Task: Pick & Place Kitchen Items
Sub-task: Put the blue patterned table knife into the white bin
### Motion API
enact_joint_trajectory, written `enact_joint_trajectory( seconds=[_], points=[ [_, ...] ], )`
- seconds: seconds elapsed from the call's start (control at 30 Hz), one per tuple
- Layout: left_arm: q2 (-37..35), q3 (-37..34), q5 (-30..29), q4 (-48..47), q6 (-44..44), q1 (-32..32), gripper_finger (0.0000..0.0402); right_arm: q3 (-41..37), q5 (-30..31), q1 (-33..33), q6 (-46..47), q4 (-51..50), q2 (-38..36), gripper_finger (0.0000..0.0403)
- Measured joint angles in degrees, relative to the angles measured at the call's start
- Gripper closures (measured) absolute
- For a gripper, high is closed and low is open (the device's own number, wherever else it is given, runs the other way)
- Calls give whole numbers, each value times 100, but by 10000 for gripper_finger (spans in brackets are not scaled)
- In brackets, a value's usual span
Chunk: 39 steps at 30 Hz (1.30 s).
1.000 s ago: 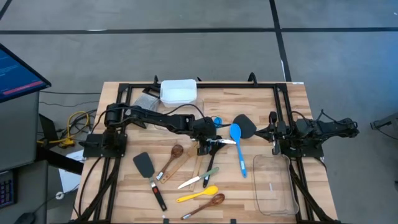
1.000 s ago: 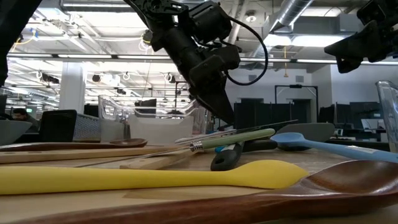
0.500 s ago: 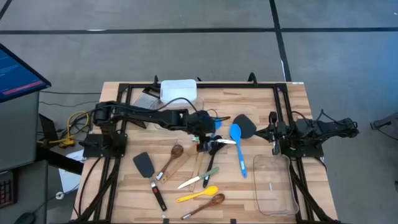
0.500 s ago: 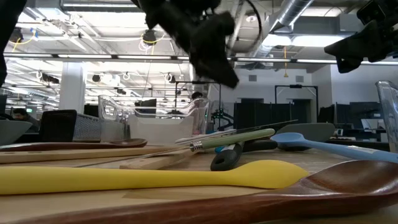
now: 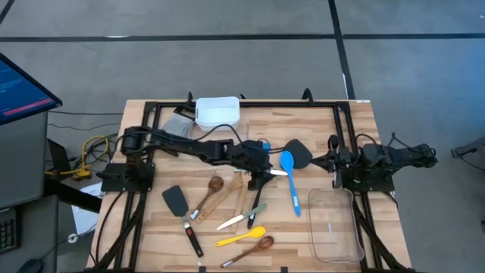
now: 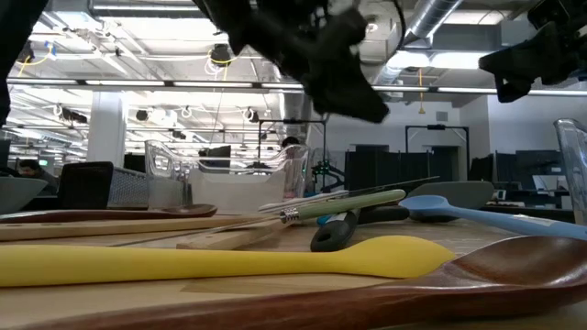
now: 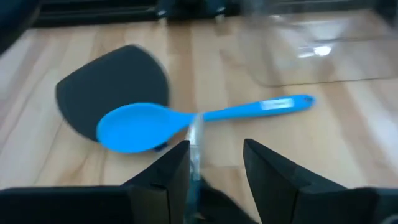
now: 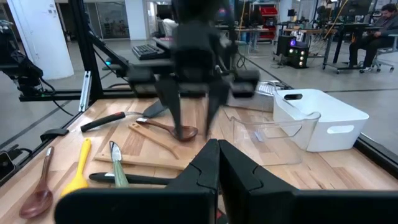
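Blue silicone spoon (image 5: 289,178) lies near the centre of the wooden table (image 5: 364,144), its bowl overlapping a black spatula head (image 5: 298,152) at about one o'clock from it and its handle running toward five o'clock. The left gripper (image 5: 258,174) hangs just beside the spoon at nine o'clock, raised above the boards, fingers (image 7: 166,175) parted with nothing between them, over a small knife (image 7: 194,144). At the table's three o'clock edge the right gripper (image 5: 333,162) waits with fingers pressed together, empty. Toward six o'clock lie a yellow spoon (image 5: 239,237), wooden spoons (image 5: 207,196) and a second black spatula (image 5: 182,212); a clear tub (image 5: 334,224) sits at four o'clock.
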Motion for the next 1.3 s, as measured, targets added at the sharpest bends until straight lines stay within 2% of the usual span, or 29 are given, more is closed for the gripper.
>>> enact_joint_trajectory(
  seconds=[0.1, 0.33, 0.53, 0.63, 0.8, 0.9, 1.1, 1.17, 1.3],
  points=[
    [200, 19, 129, 292, -19, 83, 263, 64, 0, 0, 0, 6, 0, 403],
    [487, 551, 246, 316, -70, 143, 263, 73, -2, 0, 0, -66, 0, 403],
    [492, 595, 401, 175, -84, 143, 266, 73, -2, 2, 2, -82, 2, 403],
    [483, 597, 405, -315, -105, 143, 272, 73, -2, 2, 204, -99, 6, 403],
    [258, 586, 412, -1920, -110, 231, 287, 73, 44, -36, 494, 86, 200, 403],
    [58, 590, 425, -2191, -108, 294, 300, 73, 79, -129, 645, 361, 565, 403],
    [-335, 424, 397, -2007, 332, 324, 342, 167, 125, -375, 857, 851, 1899, 403],
    [-552, 141, 403, -1913, 336, 331, 362, 350, 125, -458, 1016, 990, 2361, 403],
    [-1111, -705, 402, -1140, 342, 336, 396, 754, 120, -540, 1055, 945, 3257, 403]
  ],
)
